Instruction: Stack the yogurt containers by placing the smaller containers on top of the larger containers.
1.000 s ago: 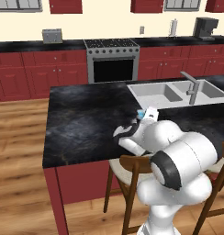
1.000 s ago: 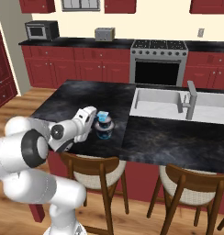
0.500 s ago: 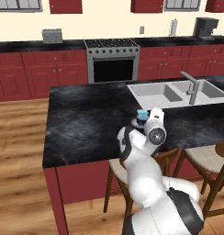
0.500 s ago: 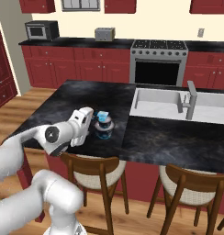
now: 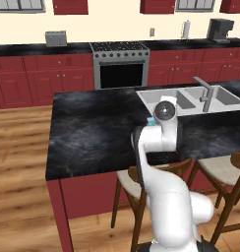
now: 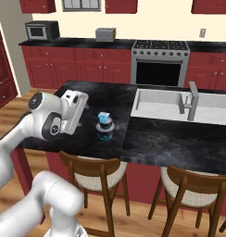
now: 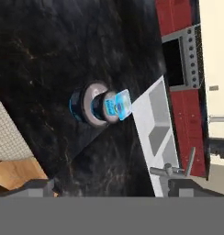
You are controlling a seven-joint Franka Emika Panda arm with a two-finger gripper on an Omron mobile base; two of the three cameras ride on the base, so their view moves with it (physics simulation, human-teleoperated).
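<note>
Stack built, and I am backing off with nothing in my grasp.

My gripper [image 6: 73, 109] has lifted up and away since a moment ago, jaws spread wide and empty; beyond it on the black counter [image 6: 87, 139] the tiny light-blue cup [image 6: 104, 117] tops the narrower round cup [image 7: 102, 108], itself on the widest round cup [image 7: 82, 107], near the sink [image 6: 156, 99]. Task looks finished.

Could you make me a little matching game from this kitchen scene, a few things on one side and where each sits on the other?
Things:
1. tiny cup
2. wide cup
3. faucet
4. toaster

Places:
A. on the back counter by the wall
B. at the bottom of the stack, on the dark island
C. at the sink
D. on top of the stack

Pairs: 1-D, 2-B, 3-C, 4-A
</note>
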